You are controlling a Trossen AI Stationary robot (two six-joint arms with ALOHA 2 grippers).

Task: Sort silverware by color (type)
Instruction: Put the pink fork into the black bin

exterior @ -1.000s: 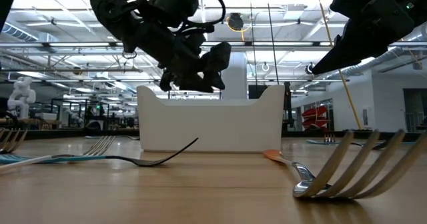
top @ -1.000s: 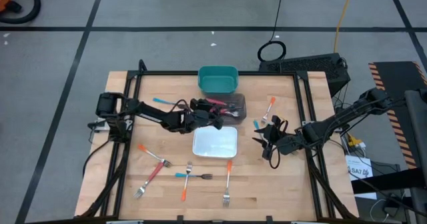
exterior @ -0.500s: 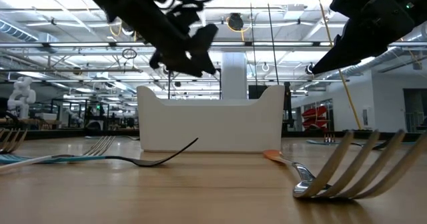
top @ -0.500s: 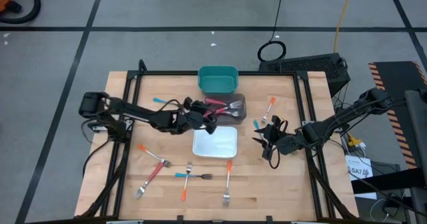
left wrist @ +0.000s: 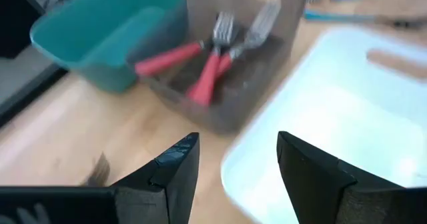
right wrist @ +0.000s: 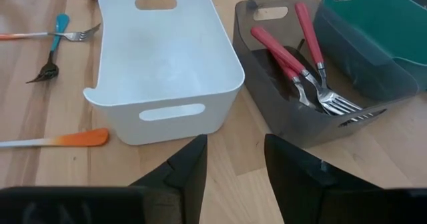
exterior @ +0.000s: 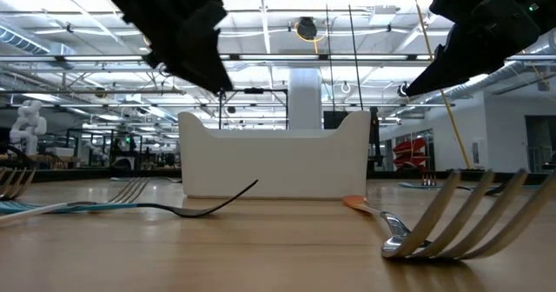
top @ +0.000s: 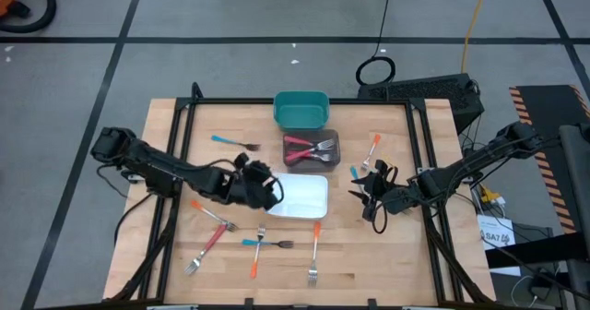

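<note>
Several red-handled forks (top: 307, 147) lie in the dark bin (top: 332, 158), also seen in the left wrist view (left wrist: 200, 77) and the right wrist view (right wrist: 293, 51). More silverware lies flat on the wood. A blue fork (top: 230, 141) is at the far left. An orange fork (top: 371, 151) is at the right. Red, blue and orange forks (top: 258, 245) lie near the front. My left gripper (top: 269, 192) hovers open by the white bin's left edge (top: 273, 199), with nothing between its fingers (left wrist: 233, 157). My right gripper (top: 369, 195) hangs open right of the white bin, with nothing between its fingers (right wrist: 233, 151).
The teal bin (top: 301, 109) stands at the far edge, with the dark bin just in front of it and the white bin (right wrist: 167, 64) nearer still. Black frame rails (top: 175, 162) run along the table's sides. In the low view a fork head (exterior: 452, 222) lies close to the camera.
My left gripper has drawn back from over the dark bin toward the table's left and near edge, rising a little and turning, and now hangs by the white bin's left edge. The red forks stay in the dark bin.
</note>
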